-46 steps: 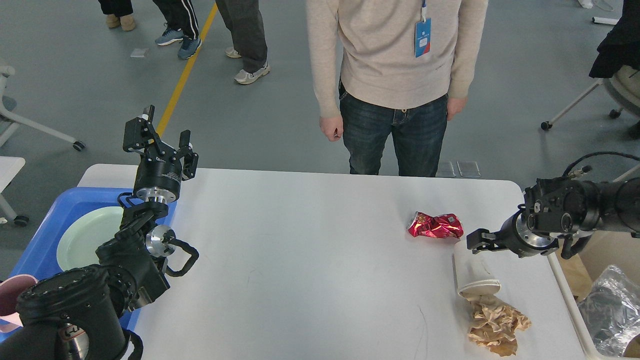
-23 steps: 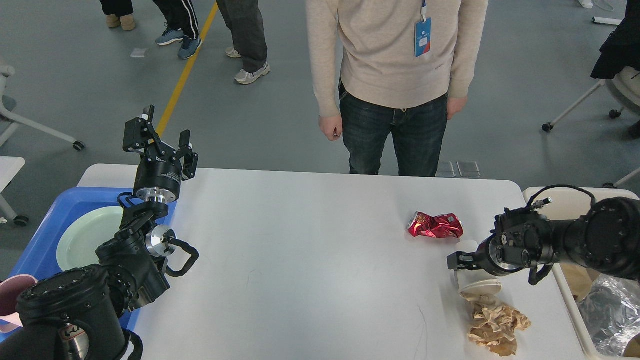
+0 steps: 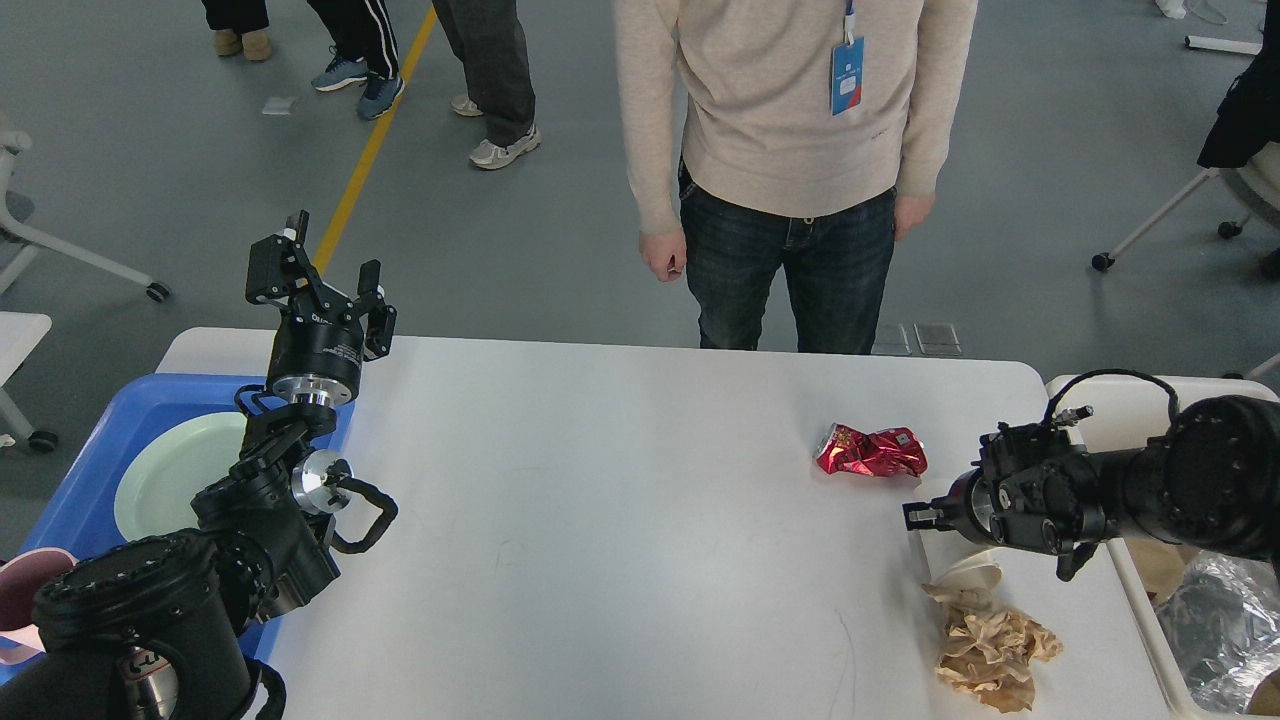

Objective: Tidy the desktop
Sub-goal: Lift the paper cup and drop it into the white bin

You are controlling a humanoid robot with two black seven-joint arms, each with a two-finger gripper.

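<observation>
The white desktop [image 3: 600, 500] holds a crushed red can [image 3: 870, 452], a white paper cup [image 3: 958, 575] lying on its side and a crumpled brown paper [image 3: 990, 645], all at the right. My right gripper [image 3: 925, 515] is low over the cup's far end and covers most of it. Its fingers are dark and seen end-on, so I cannot tell whether they grip the cup. My left gripper [image 3: 330, 265] is open and empty, raised above the table's far left corner.
A blue tray [image 3: 70, 480] at the left holds a pale green plate [image 3: 170, 470] and a pink cup [image 3: 20, 600]. A white bin [image 3: 1110, 392] with a plastic bag [image 3: 1220, 620] stands at the right. A person [image 3: 790, 170] stands at the far edge.
My right gripper came down and leftward onto the paper cup, then shifted slightly. The cup's rim has tilted a little. The left arm has not moved.
</observation>
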